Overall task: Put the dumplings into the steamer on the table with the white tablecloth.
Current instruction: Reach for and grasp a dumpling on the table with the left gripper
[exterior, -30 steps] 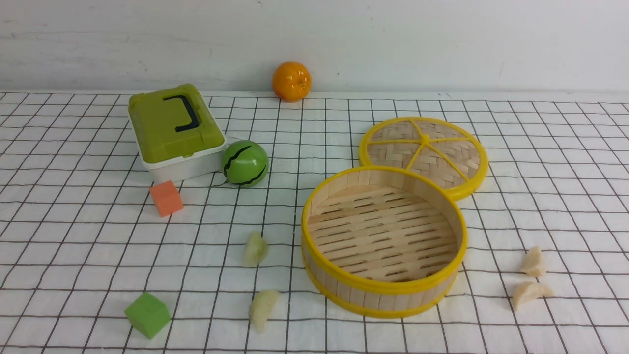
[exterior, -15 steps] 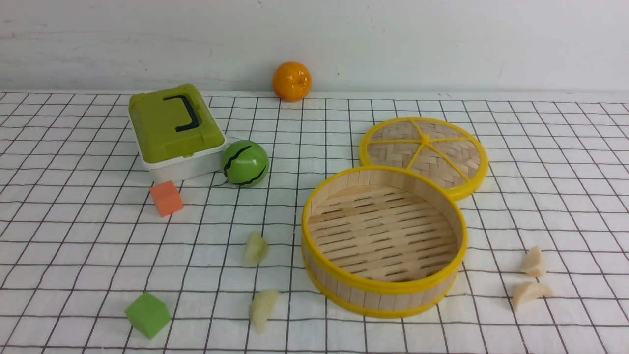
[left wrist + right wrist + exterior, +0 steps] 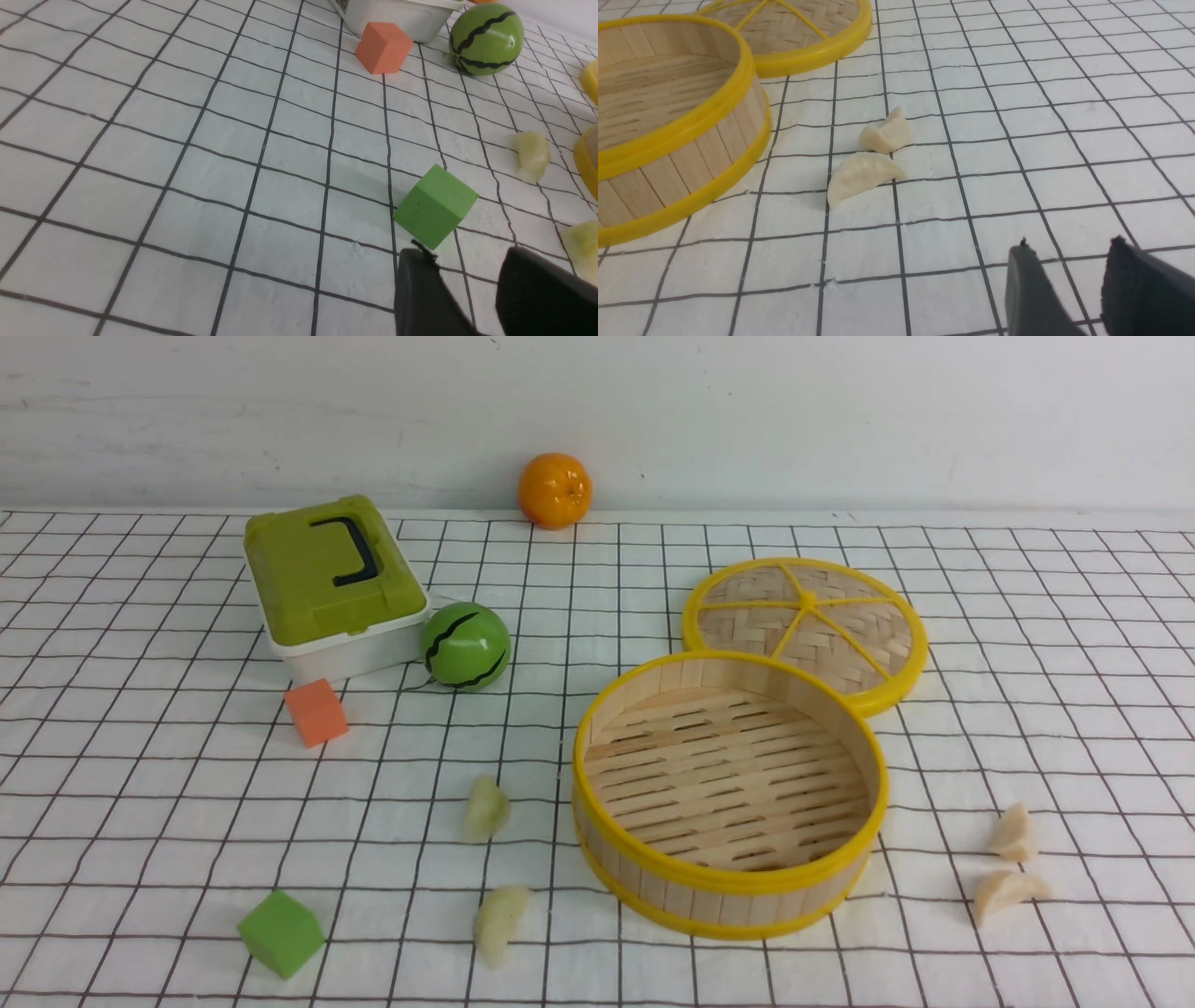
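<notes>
The bamboo steamer (image 3: 597, 728) with yellow rims stands empty on the white tablecloth (image 3: 140, 784), right of centre. Two pale greenish dumplings (image 3: 486, 808) (image 3: 499, 922) lie left of it, two cream dumplings (image 3: 1015, 833) (image 3: 1006, 891) to its right. Neither gripper shows in the front view. In the left wrist view my left gripper (image 3: 465, 256) is open and empty above the cloth, near the green cube (image 3: 435, 206), with a greenish dumpling (image 3: 531, 154) beyond. My right gripper (image 3: 1069, 247) is open and empty, short of the cream dumplings (image 3: 864, 176) (image 3: 887, 133) and the steamer (image 3: 691, 126).
The flat woven lid (image 3: 808, 625) lies behind the steamer. A green-lidded white box (image 3: 327, 583), a watermelon ball (image 3: 465, 646) and an orange cube (image 3: 316, 711) stand at the back left. An orange (image 3: 555, 490) sits by the wall. The green cube (image 3: 280, 933) lies front left.
</notes>
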